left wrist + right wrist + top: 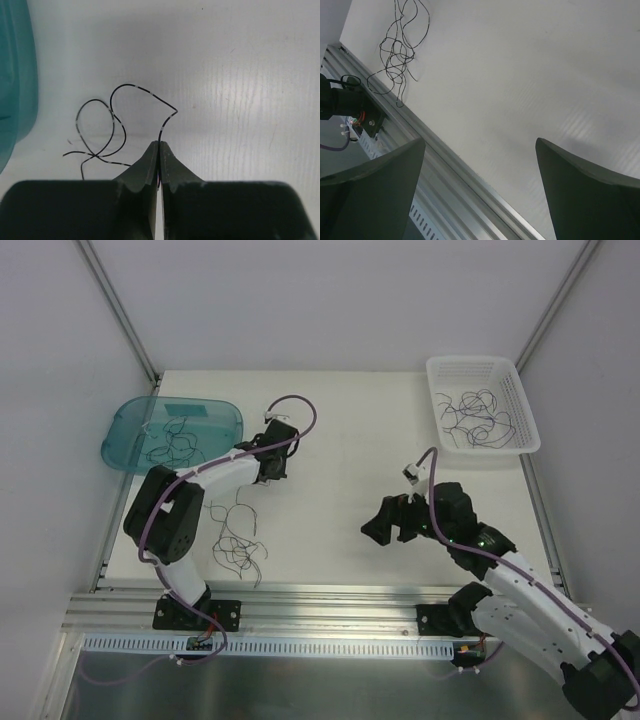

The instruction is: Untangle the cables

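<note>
Teal tray [120, 440] is set at ten o'clock on the table [340, 440], with loose cables [172, 445] lying in it. Just right of the tray, the left gripper [159, 148] is pinched tight on one curly cable [129, 85]. A tangle [240, 548] is seen at seven o'clock. The right gripper [480, 145] is held wide and empty at five o'clock. More cables are seen in the white basket [472, 363] at two o'clock.
</note>
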Robot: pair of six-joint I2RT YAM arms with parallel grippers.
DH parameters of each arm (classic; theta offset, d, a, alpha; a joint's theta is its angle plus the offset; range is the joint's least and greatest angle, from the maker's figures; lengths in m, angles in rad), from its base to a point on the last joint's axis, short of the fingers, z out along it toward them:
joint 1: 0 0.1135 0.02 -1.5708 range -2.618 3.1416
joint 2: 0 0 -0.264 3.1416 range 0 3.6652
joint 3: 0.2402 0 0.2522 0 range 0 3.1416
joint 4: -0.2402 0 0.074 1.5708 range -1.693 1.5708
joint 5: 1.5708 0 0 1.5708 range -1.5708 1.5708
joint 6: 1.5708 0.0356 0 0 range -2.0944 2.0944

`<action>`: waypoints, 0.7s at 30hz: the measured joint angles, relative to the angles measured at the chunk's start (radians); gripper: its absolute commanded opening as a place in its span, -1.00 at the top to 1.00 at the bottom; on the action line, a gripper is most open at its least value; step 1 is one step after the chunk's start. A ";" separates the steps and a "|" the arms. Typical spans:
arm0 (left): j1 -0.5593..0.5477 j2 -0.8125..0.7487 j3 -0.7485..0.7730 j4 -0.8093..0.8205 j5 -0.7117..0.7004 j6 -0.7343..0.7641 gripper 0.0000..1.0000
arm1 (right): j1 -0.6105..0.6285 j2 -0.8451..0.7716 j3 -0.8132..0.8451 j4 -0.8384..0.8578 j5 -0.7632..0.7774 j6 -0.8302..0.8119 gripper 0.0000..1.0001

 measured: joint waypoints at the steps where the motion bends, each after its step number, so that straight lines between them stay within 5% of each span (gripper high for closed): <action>1: 0.000 -0.021 0.000 -0.017 0.004 -0.001 1.00 | 0.023 0.043 -0.010 0.045 -0.003 0.021 -0.94; 12: 0.000 -0.369 0.202 -0.229 0.137 -0.031 1.00 | 0.252 0.599 0.045 0.568 -0.020 0.180 -0.98; 21: 0.000 -0.560 0.308 -0.323 0.195 -0.048 1.00 | 0.371 1.022 0.314 0.849 -0.077 0.288 -0.93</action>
